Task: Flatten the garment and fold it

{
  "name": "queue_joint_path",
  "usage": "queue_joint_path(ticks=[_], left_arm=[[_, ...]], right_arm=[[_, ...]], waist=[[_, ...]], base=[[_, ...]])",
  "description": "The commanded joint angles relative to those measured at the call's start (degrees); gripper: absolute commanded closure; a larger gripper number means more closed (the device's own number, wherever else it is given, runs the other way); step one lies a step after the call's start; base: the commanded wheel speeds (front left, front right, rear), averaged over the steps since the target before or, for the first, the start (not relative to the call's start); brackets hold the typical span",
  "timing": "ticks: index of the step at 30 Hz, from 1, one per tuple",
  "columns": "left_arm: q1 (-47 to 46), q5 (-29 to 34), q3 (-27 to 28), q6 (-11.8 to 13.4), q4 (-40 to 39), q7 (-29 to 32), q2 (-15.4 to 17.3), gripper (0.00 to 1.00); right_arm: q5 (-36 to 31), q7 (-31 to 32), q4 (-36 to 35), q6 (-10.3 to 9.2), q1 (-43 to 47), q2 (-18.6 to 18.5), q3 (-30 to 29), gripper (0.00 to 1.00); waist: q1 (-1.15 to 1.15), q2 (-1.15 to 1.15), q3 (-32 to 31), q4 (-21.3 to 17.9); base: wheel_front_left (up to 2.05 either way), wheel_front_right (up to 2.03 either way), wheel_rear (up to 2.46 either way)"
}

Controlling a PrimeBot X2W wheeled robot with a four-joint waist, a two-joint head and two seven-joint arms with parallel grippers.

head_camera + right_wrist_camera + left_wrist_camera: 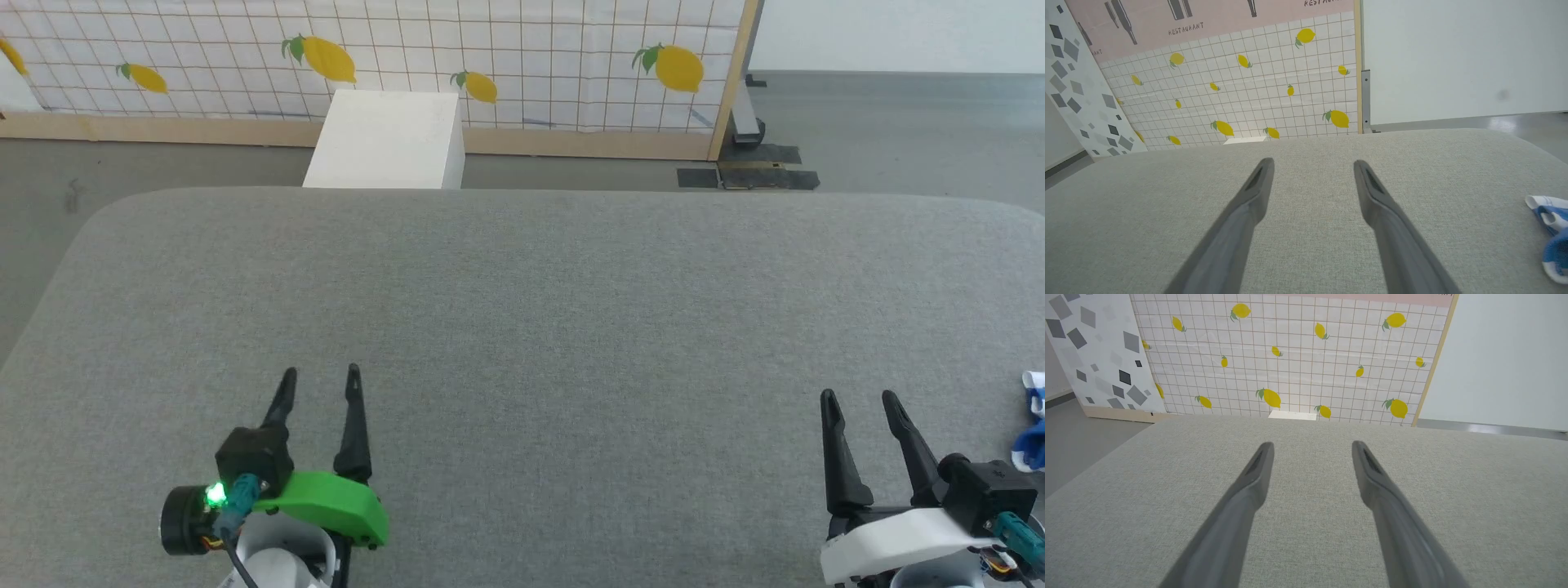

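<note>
Lying bunched on the grey desk (522, 286), blue-and-white shorts (1030, 445) sit near the right tool (859, 398), on its outer side, well apart from the left tool (320, 371). Both tools are empty, fingers spread; the right arm is nearer.

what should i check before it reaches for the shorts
1. left end effector open, empty: ok
2. right end effector open, empty: ok
3. garment wholly in view: not ok, cut off at the right edge
4. garment lying flat: cannot tell, visible part looks bunched
5. table bare between right end effector and garment: ok
</note>
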Motion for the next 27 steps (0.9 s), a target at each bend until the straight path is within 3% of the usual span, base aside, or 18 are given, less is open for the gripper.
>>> queue_joint_path(ticks=[1,13,14,27], left_arm=[[0.5,0.2,-0.3,-0.2,0.5,-0.4,-0.4,0.0],[0.3,0.6,-1.1,-0.4,1.3,-0.4,-0.6,0.0],[0.0,0.2,-1.2,-0.2,1.3,-0.2,-0.5,1.0],[0.4,0.8,-0.9,-0.4,0.3,0.9,-0.6,1.0]], right_arm=[[0.4,-0.6,-0.1,-0.09,0.4,0.0,0.0,0.0],[0.4,-0.9,0.2,-0.09,0.5,0.0,0.1,0.0],[0.2,-0.4,0.1,0.0,0.0,0.0,0.2,1.0],[-0.5,0.6,-0.5,-0.01,-0.1,0.0,0.5,1.0]], waist=[[0.0,0.0,0.1,-0.1],[0.0,0.0,0.2,-0.4],[0.0,0.0,0.2,-0.4],[0.0,0.0,0.2,-0.7]], base=[[0.0,0.0,0.0],[0.0,0.0,0.0],[0.0,0.0,0.0],[0.0,0.0,0.0]])
